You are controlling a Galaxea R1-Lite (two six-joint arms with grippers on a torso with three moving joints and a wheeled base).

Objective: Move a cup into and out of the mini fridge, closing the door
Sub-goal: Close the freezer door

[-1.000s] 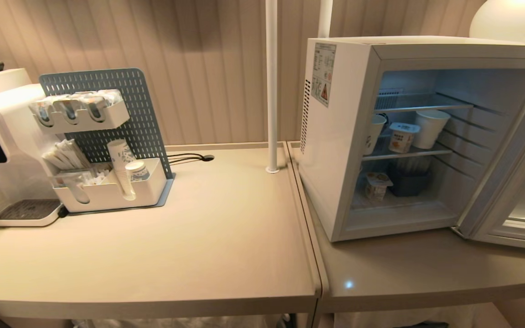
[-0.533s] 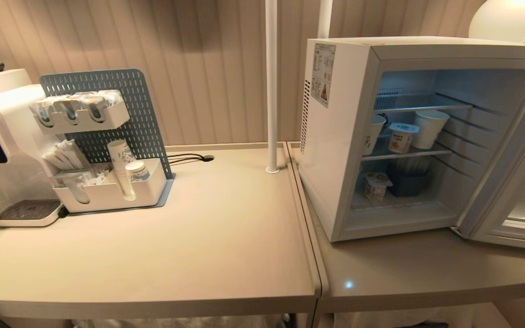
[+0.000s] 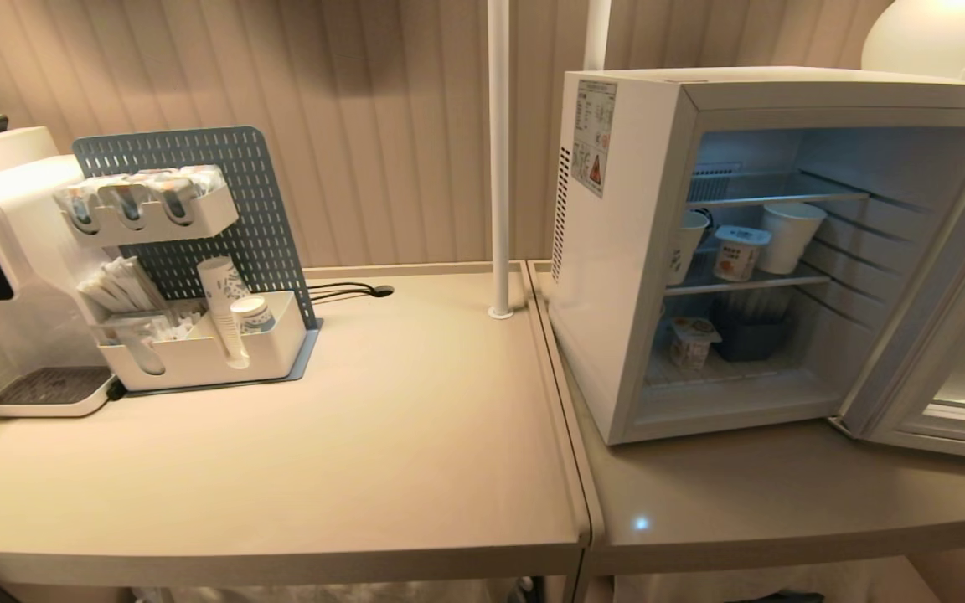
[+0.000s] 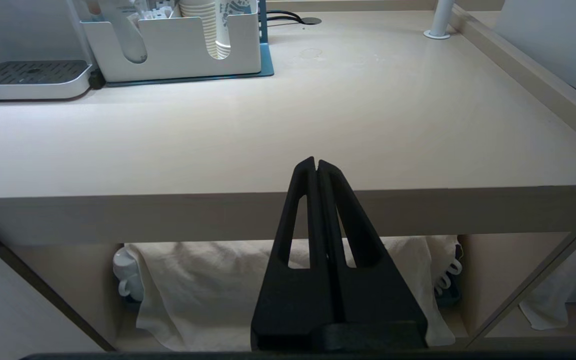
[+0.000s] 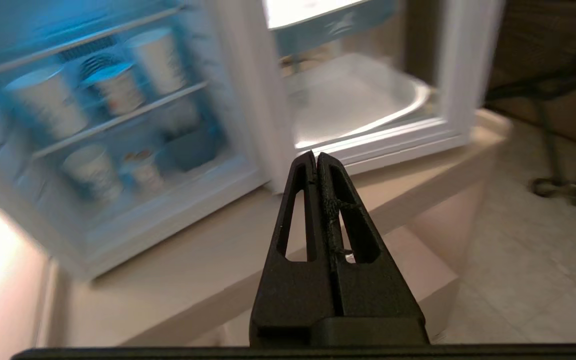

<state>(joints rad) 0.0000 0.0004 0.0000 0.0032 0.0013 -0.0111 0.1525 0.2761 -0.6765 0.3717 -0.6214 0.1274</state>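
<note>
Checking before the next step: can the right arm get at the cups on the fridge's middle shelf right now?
Probably yes: the door stands wide open, nothing blocks the cups, and the right gripper, shut and empty, faces the mini fridge.

The head camera looks down from above at the counter (image 3: 323,469) — mini fridge (image 3: 625,251) at frame right. The left wrist camera sits low at the counter's front edge; the right one faces the open fridge closer — both shared with the head view.
</note>
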